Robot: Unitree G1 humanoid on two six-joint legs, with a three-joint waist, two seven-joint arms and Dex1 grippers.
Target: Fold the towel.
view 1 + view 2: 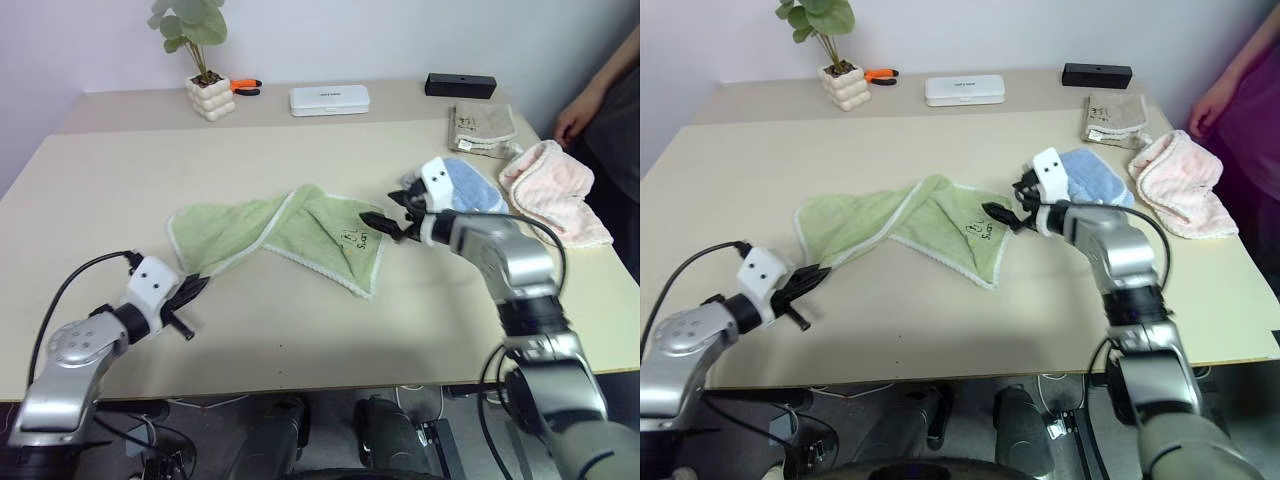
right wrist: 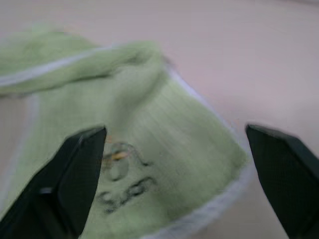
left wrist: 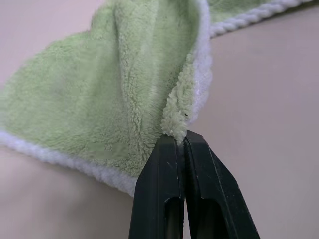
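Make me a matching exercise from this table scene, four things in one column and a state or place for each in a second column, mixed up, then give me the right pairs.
1. left gripper
2. right gripper
3. pink towel
4. white case

A. open, over the marked corner
B. at the table's back edge, near the plant
C. shut on the green towel
D. far right, beside the blue towel

Pairs: 1-C, 2-A, 3-D, 4-B

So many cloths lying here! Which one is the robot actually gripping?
The light green terry towel with white edging; the left gripper pinches its corner. The blue, pink and beige cloths lie untouched.
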